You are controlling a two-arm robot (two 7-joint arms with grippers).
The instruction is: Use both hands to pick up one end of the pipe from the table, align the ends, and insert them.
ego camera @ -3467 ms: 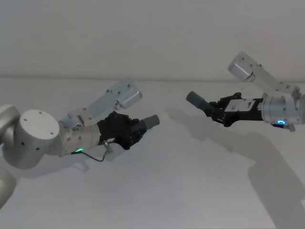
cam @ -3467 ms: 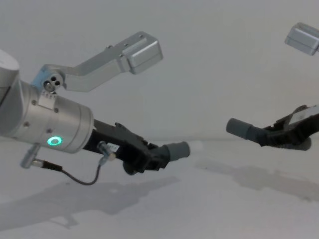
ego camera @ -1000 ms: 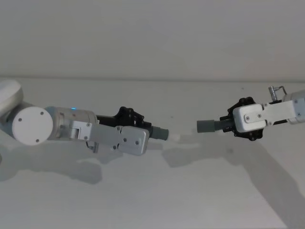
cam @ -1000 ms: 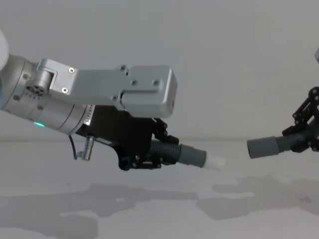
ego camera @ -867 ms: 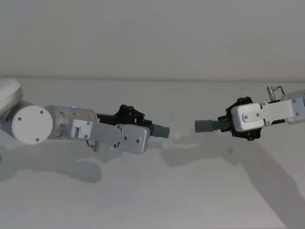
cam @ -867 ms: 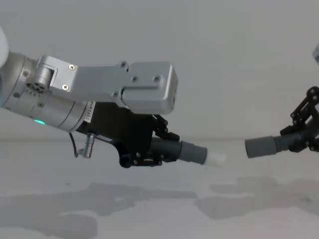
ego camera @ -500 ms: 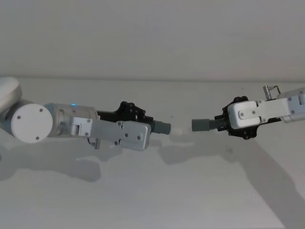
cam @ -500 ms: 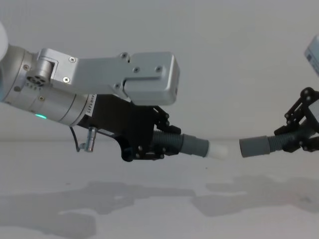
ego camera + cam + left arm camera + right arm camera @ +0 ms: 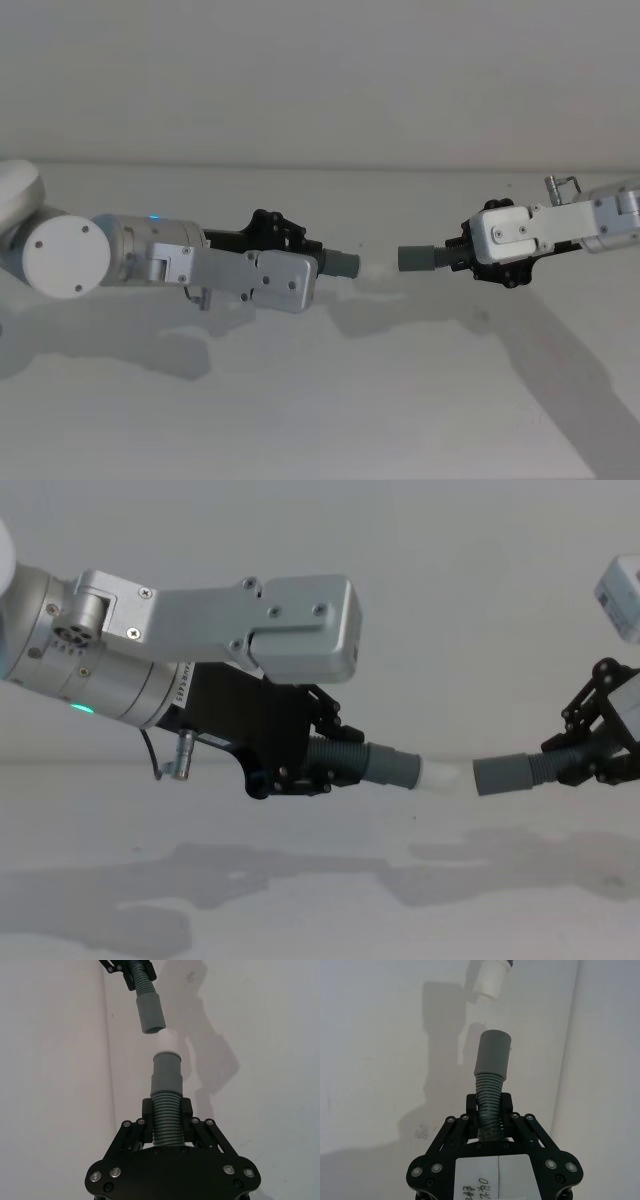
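White table [image 9: 330, 400] under a grey wall [image 9: 320, 80]. My left gripper [image 9: 330, 763] clamps the white-tipped hose [image 9: 395, 767], my right gripper [image 9: 575, 760] the plain-cuffed hose [image 9: 505, 774]; the ends have closed to nearly touching.

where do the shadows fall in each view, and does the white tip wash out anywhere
Head view: arm shadows lie on the table below both arms. Chest view: the white tip nearly blends into the pale background. Left wrist view: it stands out clearly, a shadow beside it.

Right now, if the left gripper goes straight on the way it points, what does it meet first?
Probably the plain grey cuff held by the right gripper; the left gripper's white tip nearly faces it.
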